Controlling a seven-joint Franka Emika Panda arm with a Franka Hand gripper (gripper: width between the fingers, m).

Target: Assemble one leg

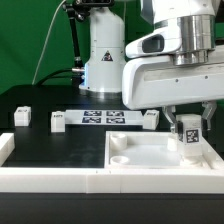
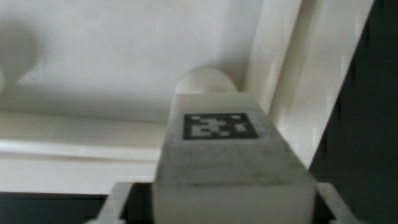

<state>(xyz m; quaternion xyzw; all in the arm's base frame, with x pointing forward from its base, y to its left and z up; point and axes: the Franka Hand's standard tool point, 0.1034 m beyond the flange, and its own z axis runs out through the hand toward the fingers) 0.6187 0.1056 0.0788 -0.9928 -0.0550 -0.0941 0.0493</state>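
Observation:
My gripper [image 1: 187, 128] is shut on a leg [image 1: 189, 134], a small white peg with a black-and-white tag on its face, held upright over the near right corner of the large white square panel [image 1: 150, 158]. In the wrist view the leg [image 2: 224, 150] fills the middle between my fingers [image 2: 125, 200], its tip at a rounded corner hole of the panel [image 2: 107, 90]. I cannot tell whether the leg touches the panel.
The marker board [image 1: 103, 118] lies behind the panel. Loose white legs sit at the left [image 1: 22, 116], beside the board [image 1: 58, 121] and at its right end [image 1: 149, 119]. A white frame wall [image 1: 50, 180] runs along the front. The robot base [image 1: 103, 55] stands at the back.

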